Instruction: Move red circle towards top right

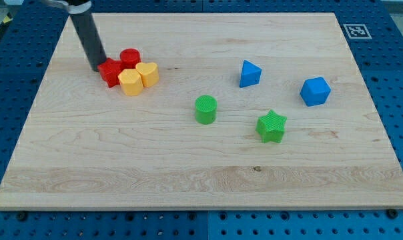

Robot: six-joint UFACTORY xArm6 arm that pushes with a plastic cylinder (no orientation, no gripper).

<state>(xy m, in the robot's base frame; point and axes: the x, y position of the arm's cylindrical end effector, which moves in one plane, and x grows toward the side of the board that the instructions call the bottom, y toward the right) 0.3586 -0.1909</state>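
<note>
Touching the red star [110, 71], my tip [97, 69] sits left of the red circle [129, 58].

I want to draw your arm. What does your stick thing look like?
Draw a straight, smooth rod, dark grey to black, round like a thick marker. My tip is its plain blunt lower end. At the view's top it joins a lighter grey piece, mostly cut off. No cables, stickers or markings show.
</note>
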